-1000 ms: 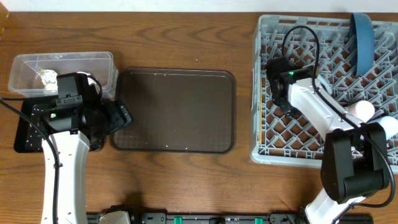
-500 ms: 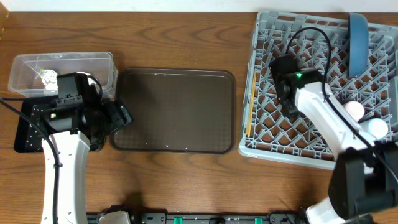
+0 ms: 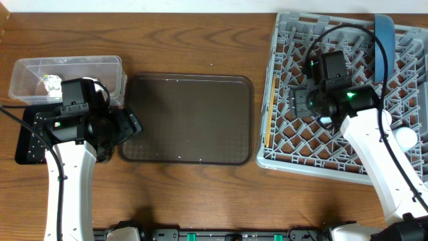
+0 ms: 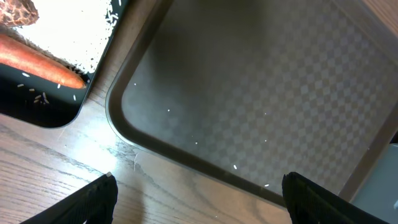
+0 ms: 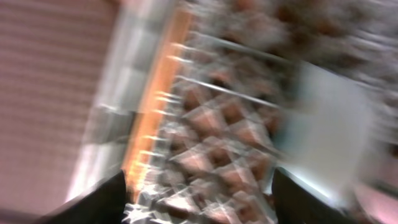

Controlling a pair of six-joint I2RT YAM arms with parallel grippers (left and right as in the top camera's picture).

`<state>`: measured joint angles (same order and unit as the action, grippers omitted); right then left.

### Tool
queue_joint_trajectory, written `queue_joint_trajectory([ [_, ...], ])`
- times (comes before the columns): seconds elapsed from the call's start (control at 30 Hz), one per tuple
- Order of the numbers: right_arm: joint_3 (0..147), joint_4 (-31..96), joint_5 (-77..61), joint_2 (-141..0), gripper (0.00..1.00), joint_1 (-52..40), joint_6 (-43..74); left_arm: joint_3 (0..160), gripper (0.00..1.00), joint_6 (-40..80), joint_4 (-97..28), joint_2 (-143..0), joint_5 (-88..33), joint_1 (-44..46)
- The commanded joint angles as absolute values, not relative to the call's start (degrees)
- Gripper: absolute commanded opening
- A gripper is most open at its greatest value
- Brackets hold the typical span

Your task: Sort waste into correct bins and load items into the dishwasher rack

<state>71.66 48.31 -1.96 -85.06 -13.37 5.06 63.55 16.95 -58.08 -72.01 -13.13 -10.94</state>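
One plate [image 3: 383,40] in one rack [image 3: 270,80]; one carrot [image 4: 37,62] in one black tray [image 4: 37,107]; left gripper [image 4: 200,196] and right gripper [image 5: 199,194] released.

There are two robot arms, one left arm [image 3: 67,161] and one right arm [image 3: 378,144]. The bench [image 3: 187,40] has one big grey rack [image 3: 275,87]. I see one blue plate [image 3: 382,40] and one white cup [image 3: 406,137]. The chopsticks [image 3: 267,130] look like one thin line, so I cannot count them. There is one clear tub [image 3: 67,61], one black tray [image 3: 27,144] and one brown tray [image 3: 187,117]. There is one carrot [image 4: 37,62], one brown lump [image 4: 15,11], and too many rice grains [image 4: 71,28] to count.
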Motion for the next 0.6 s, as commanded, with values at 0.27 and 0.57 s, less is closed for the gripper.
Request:
queue_joint_trajectory([
  [0.27, 71.5, 40.8, -22.9, -93.7, 0.23, -22.6, 3.8, 63.3, 0.86, 17.7, -58.2, -72.3, -13.0, -11.2],
  [0.57, 71.5, 48.2, 4.5, -99.9, 0.06, -22.7, 17.3, 63.3, 0.86, 17.7, -58.3, -72.3, -13.0, -11.2],
])
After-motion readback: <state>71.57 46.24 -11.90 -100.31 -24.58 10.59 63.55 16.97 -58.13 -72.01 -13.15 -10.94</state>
